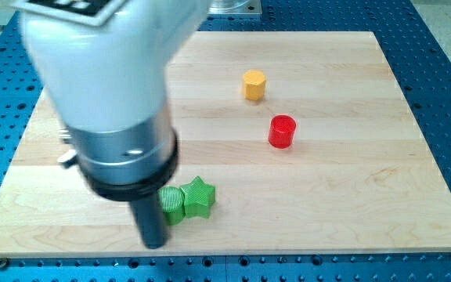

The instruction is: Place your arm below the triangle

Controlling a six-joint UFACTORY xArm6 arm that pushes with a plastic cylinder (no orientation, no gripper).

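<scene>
Your arm's pale housing [104, 74] fills the view's left, hiding much of the wooden board [351, 204] behind it. That matters, because no triangle shows anywhere on the visible board. If one is there, it is most likely covered by the arm, and you cannot confirm from this view where it sits.

The arm carries no gripper, only a dark rod, so there is nothing to open or close. My tip [155, 244] rests near the board's near edge, on the left side, touching nothing that can be seen for certain, though it stands just beside the green cylinder [171, 205], at its near-left. The green star [199, 197] touches that cylinder on its right.

Well apart, on the far right half, sit the red cylinder [282, 131] and, farther off, the yellow hexagonal block [254, 84].

As a judgement: the tip is already low on the board, so it may well be below the triangle, but you cannot call the task done until the triangle shows.
</scene>
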